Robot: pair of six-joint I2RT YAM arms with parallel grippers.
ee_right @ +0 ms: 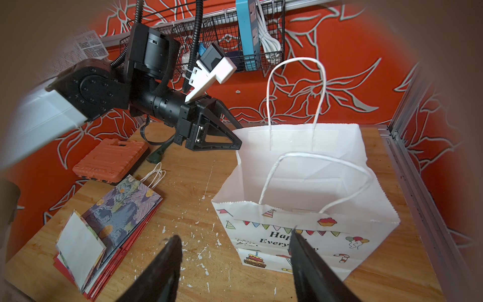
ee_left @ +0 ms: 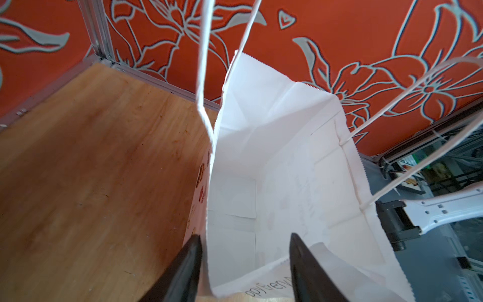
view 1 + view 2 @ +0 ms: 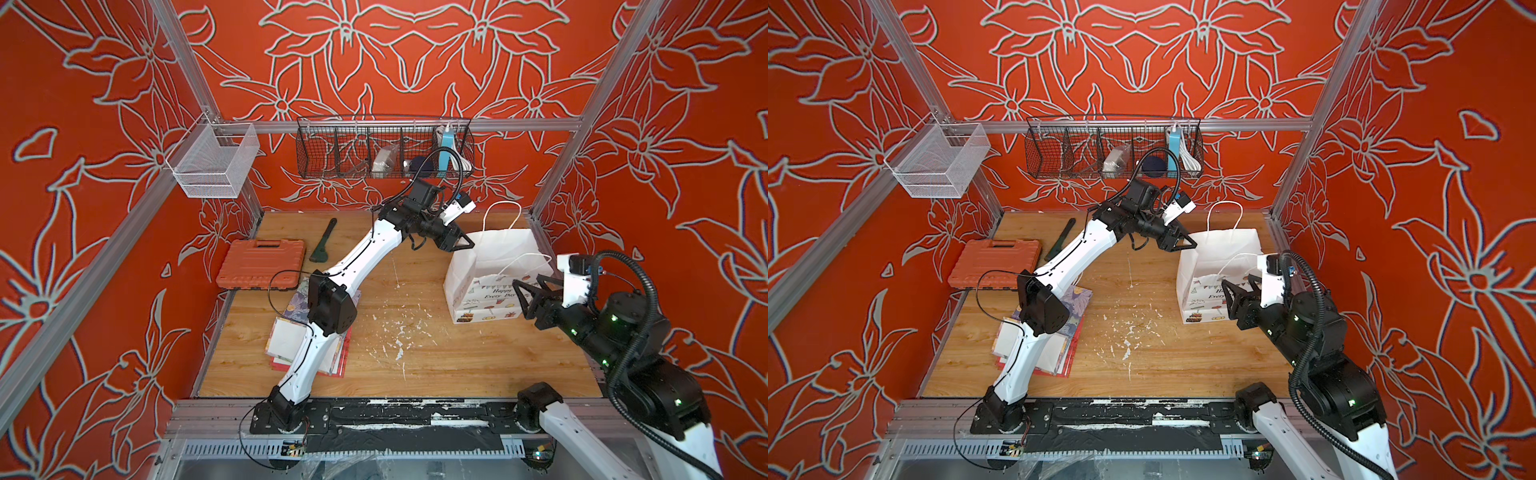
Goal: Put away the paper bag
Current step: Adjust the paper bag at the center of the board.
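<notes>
Paper bag [image 3: 490, 266] upright at the table's [image 3: 415, 365] back right, tool case [image 3: 259, 264] back left, wrench [image 3: 323, 241] just beside it, stack of flat bags [image 3: 286, 340] before the case, wire basket [image 3: 332, 153] on the rail [image 3: 519, 124] behind, power strip [image 3: 445, 151] in its right end.

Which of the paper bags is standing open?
The white party-print bag: it stands upright with its mouth open. The floral bag and the red bags under it lie folded flat in a pile.

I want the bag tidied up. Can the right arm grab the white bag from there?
Probably yes. The right gripper is open, facing the printed side of the white paper bag, with nothing between them. The left gripper straddles its rim at a far corner.
</notes>
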